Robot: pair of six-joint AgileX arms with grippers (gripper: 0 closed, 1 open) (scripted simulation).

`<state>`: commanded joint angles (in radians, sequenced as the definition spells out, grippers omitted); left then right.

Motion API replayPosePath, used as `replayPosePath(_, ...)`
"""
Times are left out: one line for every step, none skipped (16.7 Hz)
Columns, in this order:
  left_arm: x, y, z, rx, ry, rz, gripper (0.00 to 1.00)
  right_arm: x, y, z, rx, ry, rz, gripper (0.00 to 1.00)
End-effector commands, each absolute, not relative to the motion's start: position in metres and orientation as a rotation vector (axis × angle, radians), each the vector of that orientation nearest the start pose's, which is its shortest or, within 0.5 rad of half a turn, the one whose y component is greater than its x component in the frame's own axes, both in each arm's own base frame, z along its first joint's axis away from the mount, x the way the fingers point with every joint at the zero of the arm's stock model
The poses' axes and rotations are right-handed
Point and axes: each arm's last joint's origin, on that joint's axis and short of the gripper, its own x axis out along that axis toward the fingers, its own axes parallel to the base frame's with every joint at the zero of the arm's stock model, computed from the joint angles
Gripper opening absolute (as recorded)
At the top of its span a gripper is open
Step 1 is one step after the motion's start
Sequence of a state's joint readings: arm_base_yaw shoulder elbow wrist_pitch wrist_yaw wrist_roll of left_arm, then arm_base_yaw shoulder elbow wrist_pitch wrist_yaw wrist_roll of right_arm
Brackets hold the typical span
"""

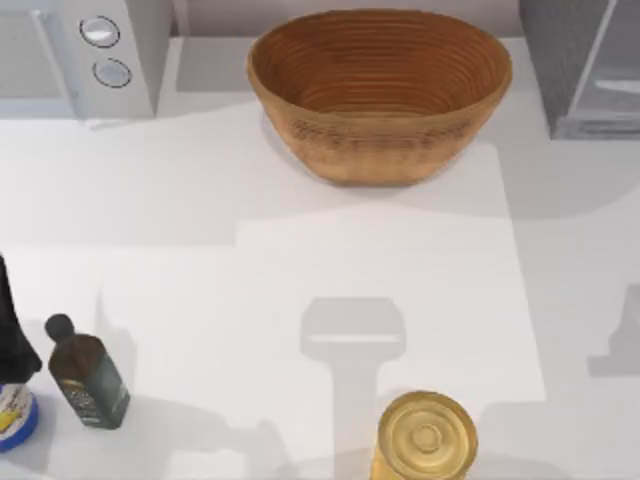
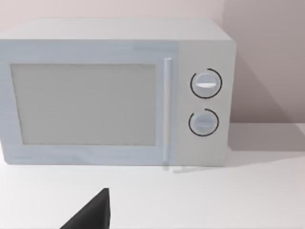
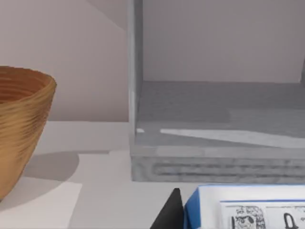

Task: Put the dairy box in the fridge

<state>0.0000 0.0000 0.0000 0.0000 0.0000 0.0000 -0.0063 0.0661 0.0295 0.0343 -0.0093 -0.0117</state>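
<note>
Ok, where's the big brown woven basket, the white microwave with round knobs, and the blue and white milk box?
brown woven basket (image 1: pixel 380 95), top view, inner wall.
white microwave (image 2: pixel 86 102), left wrist view, door window.
blue and white milk box (image 3: pixel 248 207), right wrist view, top face.

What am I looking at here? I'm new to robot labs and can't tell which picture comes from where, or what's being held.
Two AgileX robot arms work at a white table. The top view looks down on it at a slant. A microwave, a woven basket and the grey fridge stand along the back. A dark bottle and a yellowish round container are nearer the front. The other two pictures come from cameras on the arms' wrists. The left wrist view faces the microwave, with the left gripper showing as a dark tip. The right wrist view faces the fridge's open inside, and the right gripper appears to hold the blue-and-white dairy box.
</note>
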Motion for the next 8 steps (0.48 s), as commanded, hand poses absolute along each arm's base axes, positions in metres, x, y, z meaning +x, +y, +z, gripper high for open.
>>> replayPosePath(0.106, -0.001, 0.160, 0.000, 0.000, 0.000, 1.00, 0.110, -0.002, 0.175, -0.019, -0.004, 0.004, 0.00)
replayPosePath(0.106, -0.001, 0.160, 0.000, 0.000, 0.000, 1.00, 0.113, -0.003, 0.183, -0.024, -0.014, 0.005, 0.00)
replayPosePath(0.106, -0.001, 0.160, 0.000, 0.000, 0.000, 1.00, 0.117, -0.003, 0.194, -0.028, -0.027, 0.007, 0.00)
replayPosePath(0.106, -0.001, 0.160, 0.000, 0.000, 0.000, 1.00, 0.123, -0.004, 0.205, -0.031, -0.041, 0.008, 0.00)
replayPosePath(0.106, -0.001, 0.160, 0.000, 0.000, 0.000, 1.00, 0.131, -0.005, 0.218, -0.033, -0.055, 0.011, 0.00)
replayPosePath(0.106, -0.001, 0.160, 0.000, 0.000, 0.000, 1.00, 0.141, -0.007, 0.230, -0.036, -0.069, 0.014, 0.00)
replayPosePath(0.106, -0.001, 0.160, 0.000, 0.000, 0.000, 1.00, 0.153, -0.008, 0.241, -0.038, -0.081, 0.017, 0.00)
replayPosePath(0.106, -0.001, 0.160, 0.000, 0.000, 0.000, 1.00, 0.168, -0.011, 0.251, -0.040, -0.092, 0.021, 0.00)
